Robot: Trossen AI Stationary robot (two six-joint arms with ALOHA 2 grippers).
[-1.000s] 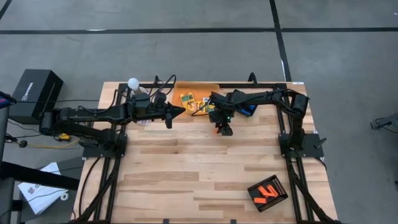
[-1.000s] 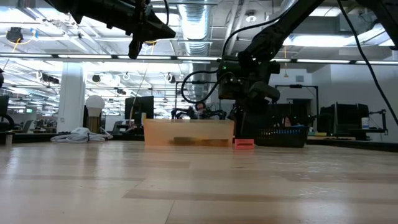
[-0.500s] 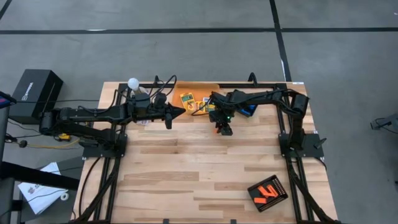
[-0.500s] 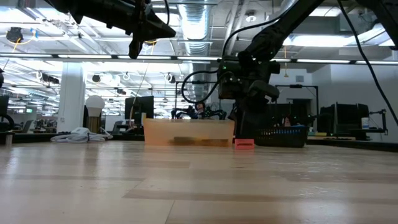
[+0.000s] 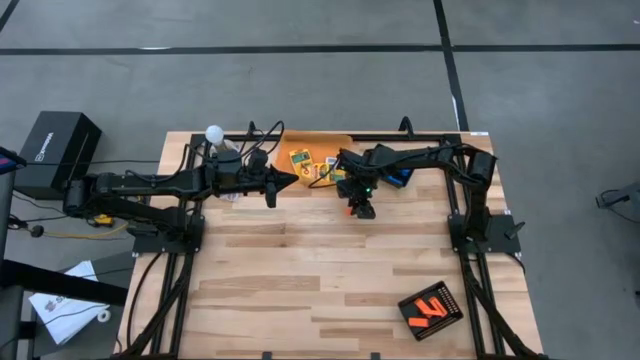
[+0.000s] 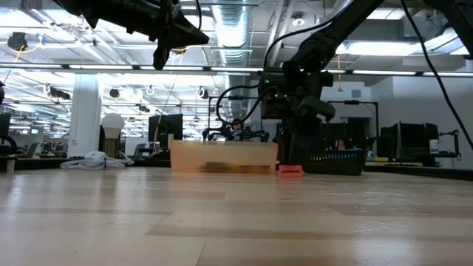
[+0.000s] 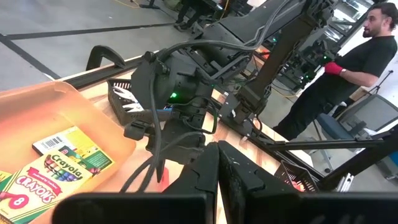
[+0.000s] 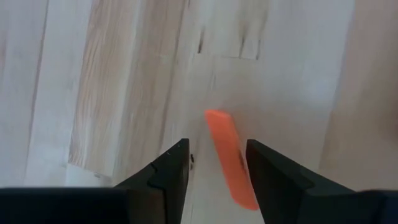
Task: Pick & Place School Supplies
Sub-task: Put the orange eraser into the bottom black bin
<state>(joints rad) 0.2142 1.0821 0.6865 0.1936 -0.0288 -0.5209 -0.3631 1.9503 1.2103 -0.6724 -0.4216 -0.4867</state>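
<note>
Right now the right end effector (image 8: 214, 171) hangs over the pale wooden desk (image 5: 300, 270), its fingers parted around a small flat orange stubby piece (image 8: 229, 157) lying on the boards just beside the translucent orange bin (image 5: 318, 152). The left end effector (image 5: 290, 178), pinched closed and empty, hovers beside that bin.

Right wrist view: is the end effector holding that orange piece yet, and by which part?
Not yet. The right end effector is open astride the orange piece, which lies on the table, fingers clear of it.
</note>
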